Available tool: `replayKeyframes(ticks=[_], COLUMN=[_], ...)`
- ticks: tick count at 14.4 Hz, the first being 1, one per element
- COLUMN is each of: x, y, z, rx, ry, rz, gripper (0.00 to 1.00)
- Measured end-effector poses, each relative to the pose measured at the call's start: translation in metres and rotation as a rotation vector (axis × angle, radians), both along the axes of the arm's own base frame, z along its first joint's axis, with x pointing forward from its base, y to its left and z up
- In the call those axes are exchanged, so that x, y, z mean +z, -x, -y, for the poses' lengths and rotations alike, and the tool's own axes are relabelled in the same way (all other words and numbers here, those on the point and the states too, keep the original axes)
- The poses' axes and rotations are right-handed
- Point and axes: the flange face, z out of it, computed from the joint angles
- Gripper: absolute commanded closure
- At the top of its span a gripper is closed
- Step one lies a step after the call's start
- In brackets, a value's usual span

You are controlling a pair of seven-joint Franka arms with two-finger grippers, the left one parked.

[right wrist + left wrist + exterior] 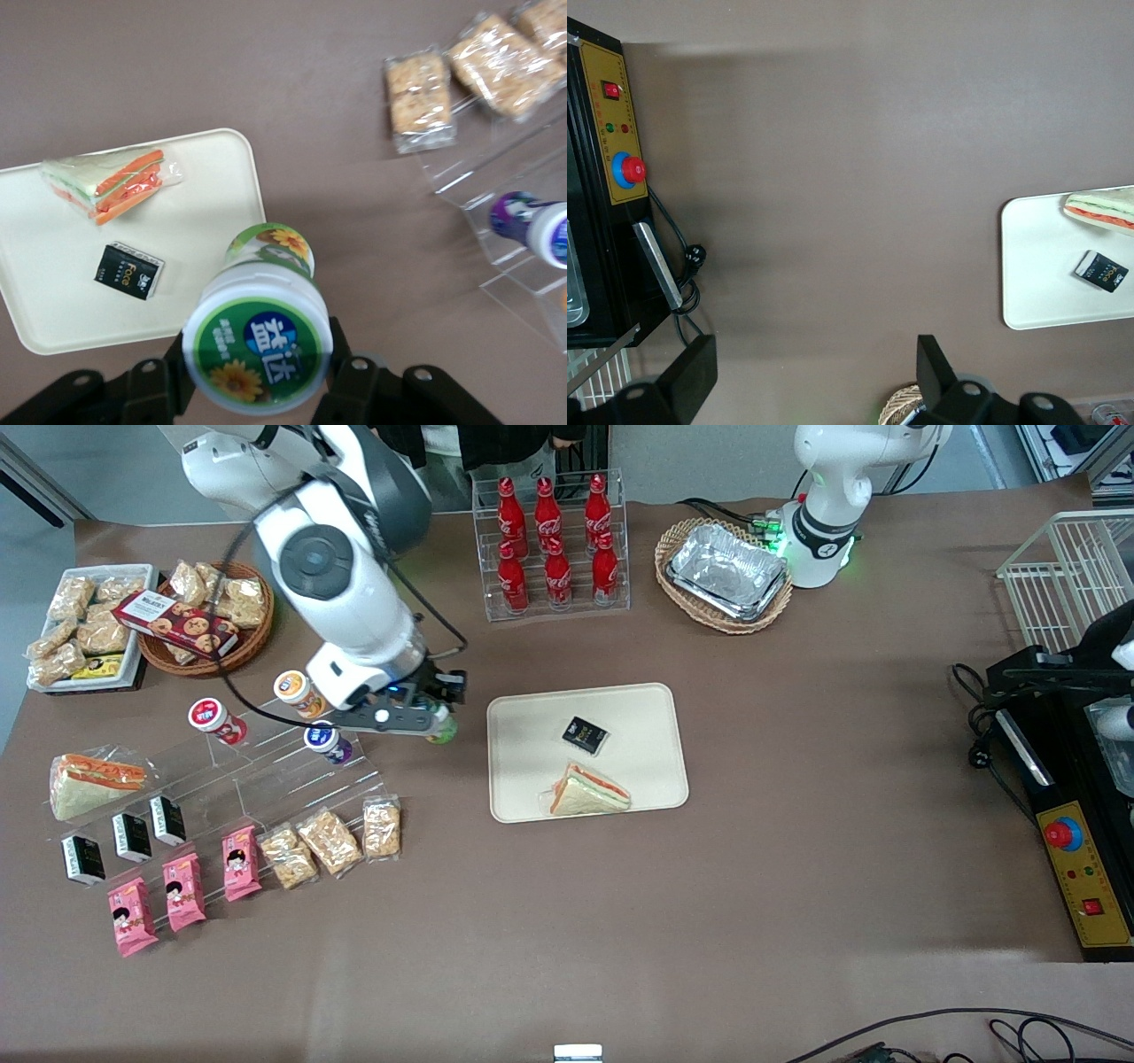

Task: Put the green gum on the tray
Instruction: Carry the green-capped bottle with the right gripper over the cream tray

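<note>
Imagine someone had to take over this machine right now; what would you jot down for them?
Gripper: shut on the green gum, held above the table between the clear display stand and the tray.
Tray: already carries a wrapped sandwich and a small black packet; the part nearest the gripper is bare.
Done: gum picked up.
Left: carry it over the tray, set it on the bare part, open the gripper.

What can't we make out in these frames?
- Front view: most of the green gum is hidden by the pincer and the arm above it.
- Right wrist view: the gum's lid covers the pincer fingertips, so contact is not visible.
- Left wrist view: the tray is cut off by the frame edge; the gum is out of view.
</note>
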Motion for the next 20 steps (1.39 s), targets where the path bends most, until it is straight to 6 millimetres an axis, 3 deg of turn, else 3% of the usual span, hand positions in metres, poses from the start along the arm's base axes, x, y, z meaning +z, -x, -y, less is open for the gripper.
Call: replayKeyframes(ticks=[4,9,14,20], x=[-0.051,-0.101,-0.127,-0.139], y=[0.005,0.020,0.022,0.013], z=[-0.018,-0.030,-0.030,-0.028], rx=[0.014,0.038,0.043,-0.005], ry=[-0.023,-0.029,-0.030,-0.030], rz=[0.018,0.013,0.018,0.055], gripper=[0.61,0.61,0.61,0.61])
